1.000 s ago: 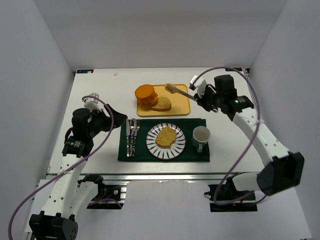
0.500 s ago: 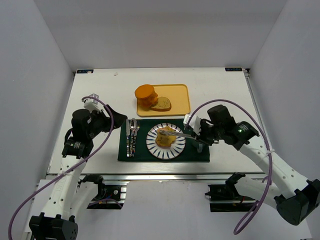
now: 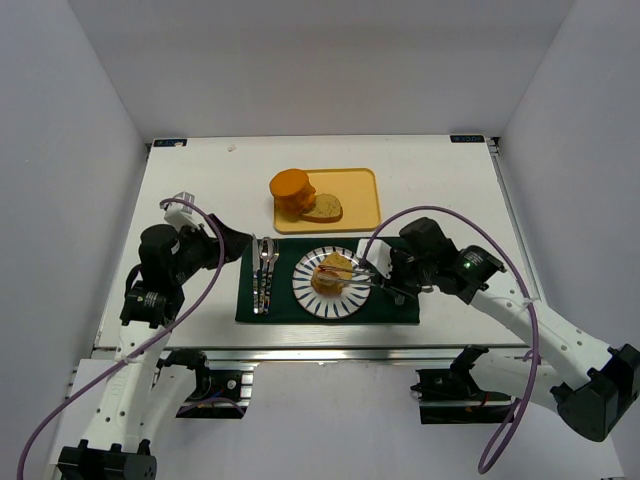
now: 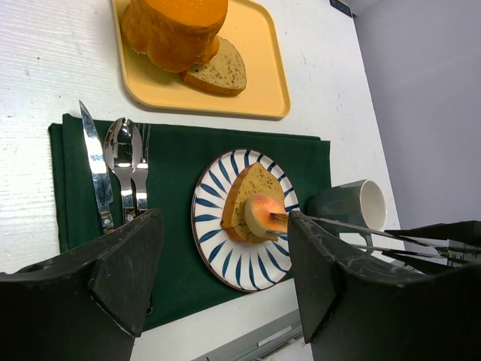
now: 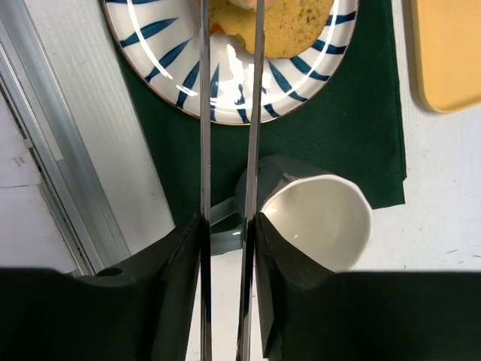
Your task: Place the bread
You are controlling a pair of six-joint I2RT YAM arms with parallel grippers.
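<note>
Top external: bread (image 3: 340, 266) inside rim of plate (image 3: 301, 283), cutlery (image 3: 264, 275) left, tray (image 3: 360, 198) beyond.

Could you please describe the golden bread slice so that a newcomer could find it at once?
Start at the dark green mat; in its middle sits a blue-striped plate. The bread lies on that plate, golden-yellow, unlike the paler slice on the yellow tray.

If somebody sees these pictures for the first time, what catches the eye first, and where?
The blue-striped plate on the dark green mat near the front edge, with a golden slice of bread on it. Two long thin metal blades reach over it from the right, their tips at a small pale, orange-edged piece on the bread. Behind, a thick orange stack sits on a yellow tray.
</note>
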